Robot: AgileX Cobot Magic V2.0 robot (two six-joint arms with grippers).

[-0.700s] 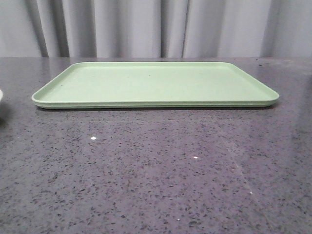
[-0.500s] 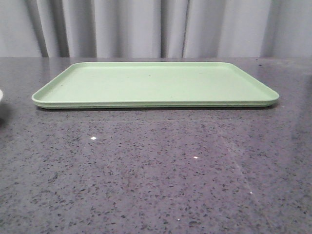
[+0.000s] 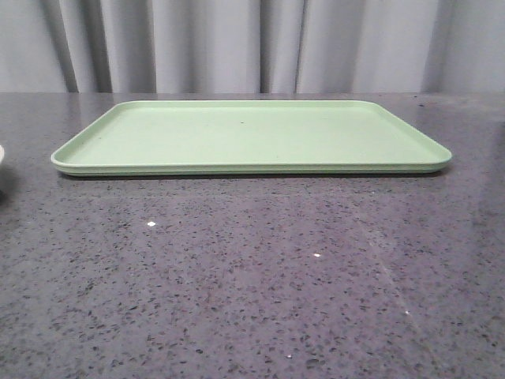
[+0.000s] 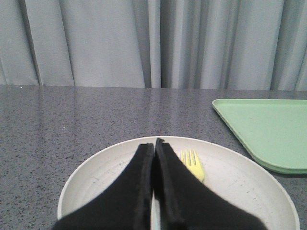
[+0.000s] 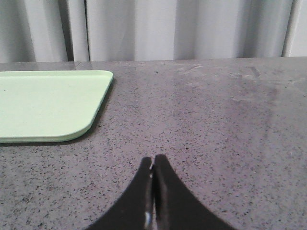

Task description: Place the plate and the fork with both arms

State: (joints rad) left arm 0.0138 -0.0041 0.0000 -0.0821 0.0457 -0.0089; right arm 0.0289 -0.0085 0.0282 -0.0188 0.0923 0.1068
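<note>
The plate (image 4: 230, 177) sits on the table (image 3: 252, 276) just left of the green tray (image 3: 252, 138), directly under the left hand (image 4: 154, 143), whose fingers are pressed together and hold nothing. The yellow fork (image 4: 193, 165) lies inside the plate. The right hand (image 5: 153, 165) is likewise closed and empty, above bare table right of the tray. The plate looks stiff, smooth and probably slippery, so pinching its raised rim seems best; the fork looks light, best taken by its thick handle.

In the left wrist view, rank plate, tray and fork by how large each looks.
1. plate, though it sits nearest the camera
2. tray, cut off by the frame, so unsure
3. fork, partly hidden by the left gripper
</note>
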